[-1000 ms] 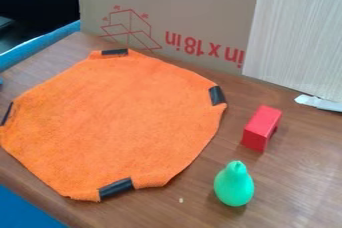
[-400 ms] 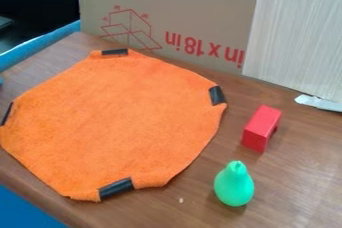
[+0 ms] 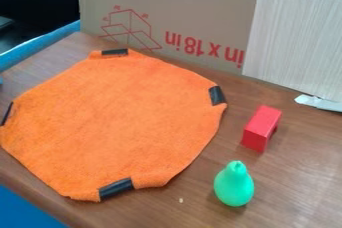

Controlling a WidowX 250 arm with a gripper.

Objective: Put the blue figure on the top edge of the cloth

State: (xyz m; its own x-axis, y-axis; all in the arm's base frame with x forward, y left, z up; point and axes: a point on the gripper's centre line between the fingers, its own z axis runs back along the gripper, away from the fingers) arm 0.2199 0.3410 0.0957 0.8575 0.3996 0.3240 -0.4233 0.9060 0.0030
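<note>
Cardboard (image 3: 180, 2) with upside-down red print (image 3: 199, 48) behind the orange cloth (image 3: 120, 117), state of the gripper unclear.

cloth (image 3: 117, 122): rough, matt | table (image 3: 297, 172): wood | pear (image 3: 234, 188): smooth, plastic-looking

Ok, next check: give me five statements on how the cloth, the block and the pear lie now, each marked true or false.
1. The cloth is orange. True.
2. The pear stands on the cloth. False: it stands on the table, off the cloth.
3. The block is red and lies off the cloth. True.
4. The strips at the cloth's edge are white. False: they are black.
5. The pear touches the block. False: there is a gap between them.
</note>
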